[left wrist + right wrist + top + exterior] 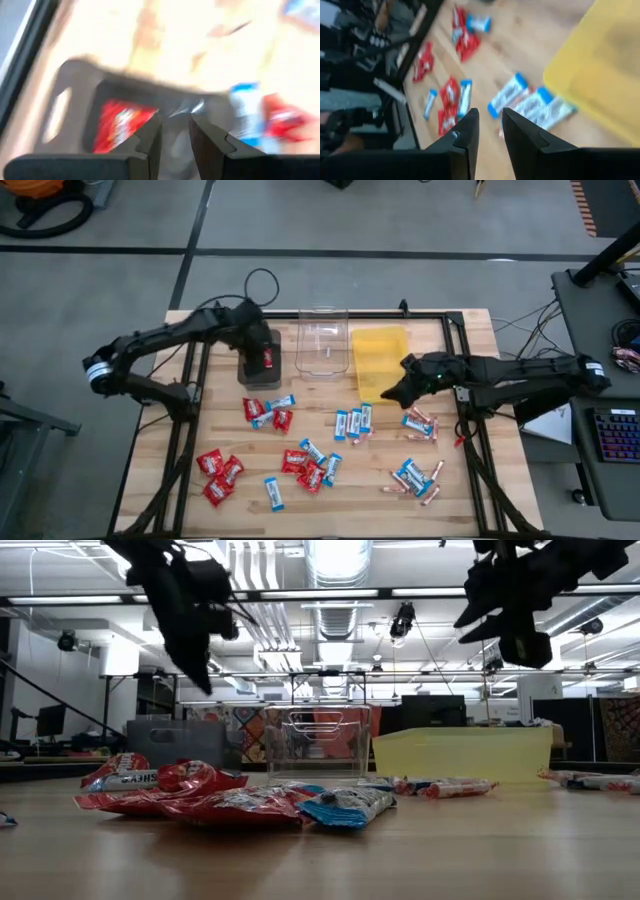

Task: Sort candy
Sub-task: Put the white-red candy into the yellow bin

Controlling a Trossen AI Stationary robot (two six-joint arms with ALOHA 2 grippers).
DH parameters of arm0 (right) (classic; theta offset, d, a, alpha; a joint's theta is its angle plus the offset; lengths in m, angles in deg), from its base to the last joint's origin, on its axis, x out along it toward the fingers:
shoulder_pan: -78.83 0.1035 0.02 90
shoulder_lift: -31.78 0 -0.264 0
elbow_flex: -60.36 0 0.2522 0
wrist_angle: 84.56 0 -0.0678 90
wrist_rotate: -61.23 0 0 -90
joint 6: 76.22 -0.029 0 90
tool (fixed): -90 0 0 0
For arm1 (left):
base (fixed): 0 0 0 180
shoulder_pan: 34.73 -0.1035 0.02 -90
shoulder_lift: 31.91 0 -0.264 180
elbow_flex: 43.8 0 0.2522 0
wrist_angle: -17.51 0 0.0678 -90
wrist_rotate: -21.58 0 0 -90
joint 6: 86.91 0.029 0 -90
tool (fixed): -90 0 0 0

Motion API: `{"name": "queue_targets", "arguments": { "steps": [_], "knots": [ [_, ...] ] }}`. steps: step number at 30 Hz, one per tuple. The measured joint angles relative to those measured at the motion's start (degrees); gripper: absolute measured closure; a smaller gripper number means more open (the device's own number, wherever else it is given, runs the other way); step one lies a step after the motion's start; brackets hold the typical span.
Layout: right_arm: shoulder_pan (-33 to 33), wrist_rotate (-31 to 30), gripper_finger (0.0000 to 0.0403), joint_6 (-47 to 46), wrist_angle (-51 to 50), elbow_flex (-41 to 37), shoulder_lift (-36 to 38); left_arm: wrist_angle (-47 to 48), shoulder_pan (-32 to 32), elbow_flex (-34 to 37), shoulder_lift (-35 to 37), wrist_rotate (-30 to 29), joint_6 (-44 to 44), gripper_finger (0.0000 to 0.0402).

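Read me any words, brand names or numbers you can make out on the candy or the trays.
None can be read with certainty.
Red packets: white lettering at the front of the low view, too blurred to spell out.
Blue-and-white bar: print on the wrapper, unreadable.
Red packet in the dark tray: a white mark, too small to read.
Clear tray and yellow tray: no lettering visible.

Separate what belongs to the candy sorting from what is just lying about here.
Part of the job:
crinkly red packets
blue-and-white rectangular bars
thin pinkish-copper sticks
dark tray, one red packet inside
clear tray
yellow tray

Just lying about:
black cable loop
keyboard
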Motion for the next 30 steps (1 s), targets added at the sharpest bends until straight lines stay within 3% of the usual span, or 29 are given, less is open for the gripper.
{"name": "queue_targets", "arguments": {
  "steps": [4, 8, 16, 23, 25, 30],
  "knots": [
    [2.4, 4.9, 0.0333, -2.0, -1.6, 0.0, -3.8, -4.2, 2.3, 1.2, 6.6, 6.5, -1.3, 0.0325],
    [5.4, 8.6, 0.0335, -1.1, -5.1, 0.0, -7.3, -8.6, 6.8, 1.3, 12.3, 6.7, -3.4, 0.0325],
    [10.2, 7.9, 0.0336, -0.7, -20.5, 4.3, -14.0, -25.9, 20.5, 4.5, 17.6, 6.5, -6.2, 0.0325],
    [14.9, -0.6, 0.0336, 16.6, -37.4, 11.2, -21.6, -40.6, 28.1, 13.0, 18.7, 6.2, -8.7, 0.0325],
    [16.2, -0.4, 0.0335, 23.6, -38.3, 11.8, -23.4, -42.6, 28.7, 15.0, 19.2, 6.2, -9.8, 0.0325],
    [18.3, -0.8, 0.0317, 30.3, -37.7, 12.1, -27.2, -44.4, 28.7, 18.2, 20.1, 6.0, -12.3, 0.0325]
  ]
}}
